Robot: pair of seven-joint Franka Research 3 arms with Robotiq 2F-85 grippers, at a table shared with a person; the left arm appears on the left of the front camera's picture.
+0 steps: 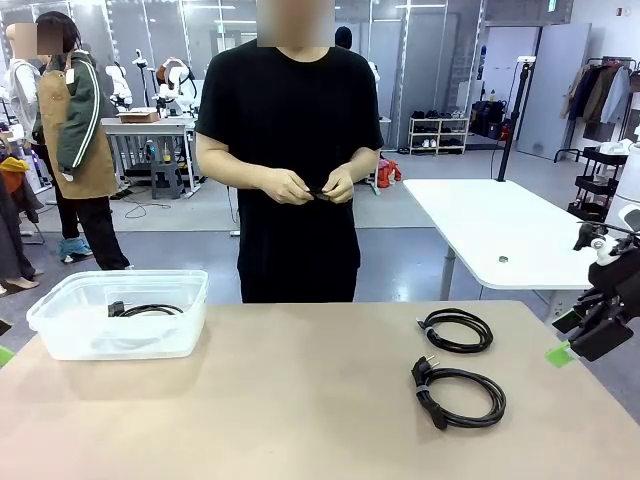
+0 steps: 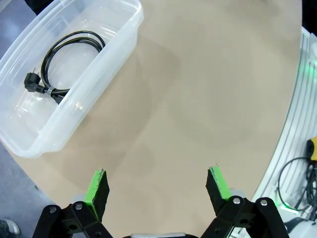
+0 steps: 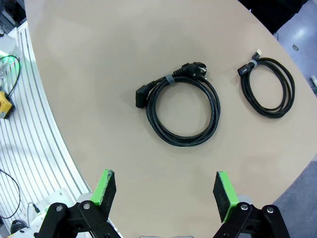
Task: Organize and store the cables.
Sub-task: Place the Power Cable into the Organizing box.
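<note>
Right end effector (image 3: 164, 176) wide, empty, off desk's right edge; left end effector (image 2: 158, 174) also wide, empty. Two cables (image 3: 184, 142) near right edge, one in bin (image 1: 118, 345), far left corner. Risk: pinch catches single strand, coil unravels, snags bin rim.

The container (image 1: 120, 342) sits on the table (image 1: 300, 410) at left, with the stored cable (image 2: 74, 35) inside. At right, the near cable (image 3: 168, 81) lies before the far cable (image 3: 250, 66).
</note>
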